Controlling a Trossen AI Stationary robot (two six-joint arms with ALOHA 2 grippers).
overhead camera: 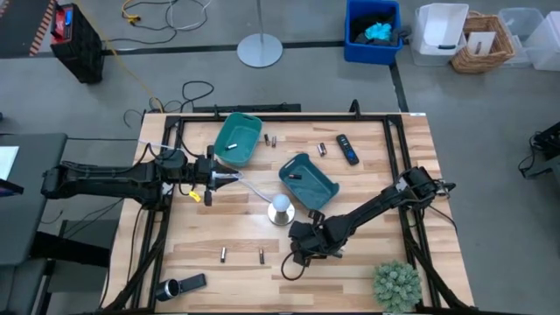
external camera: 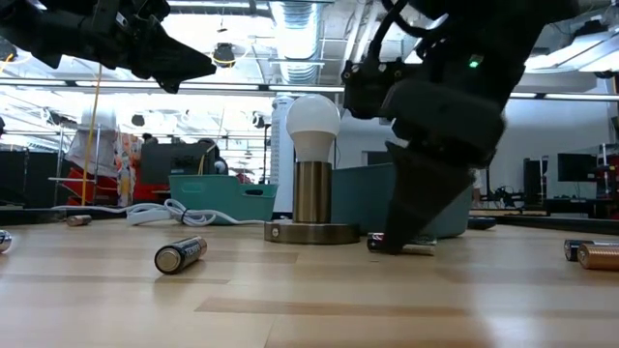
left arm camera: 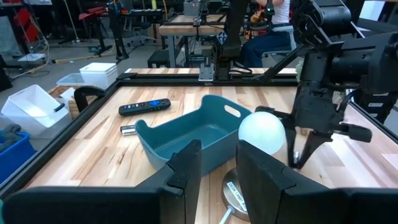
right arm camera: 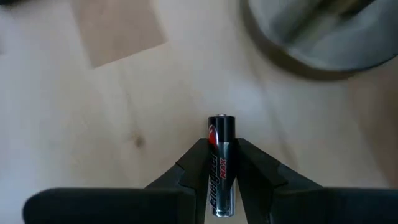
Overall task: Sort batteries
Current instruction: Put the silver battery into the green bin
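Note:
My right gripper (overhead camera: 300,252) (right arm camera: 222,149) points steeply down near the lamp (overhead camera: 280,208), shut on a black-and-red battery (right arm camera: 222,134). Low on the table in the low view, the same gripper (external camera: 397,242) stands before the lamp's base. My left gripper (overhead camera: 229,178) (left arm camera: 217,174) waits level above the table just in front of the left teal bin, its fingers a little apart with nothing seen between them. Loose batteries lie on their sides on the wood (overhead camera: 223,255) (overhead camera: 261,255) (overhead camera: 269,138) (overhead camera: 321,150) (external camera: 181,254). My right gripper pinches the battery's long sides (right arm camera: 222,167) between its two fingers (right arm camera: 199,155). The fingers slant down from above and cross the battery, whose metal end (right arm camera: 222,119) sticks out beside the fingertips. I cannot tell whether that end touches the table.
A black remote (overhead camera: 348,149) lies at the far right, a flashlight-like cylinder (overhead camera: 179,286) at the near left corner, and a green plant (overhead camera: 398,284) at the near right. The lamp's white cable (overhead camera: 254,189) runs across the middle. More batteries lie at the right (external camera: 595,253).

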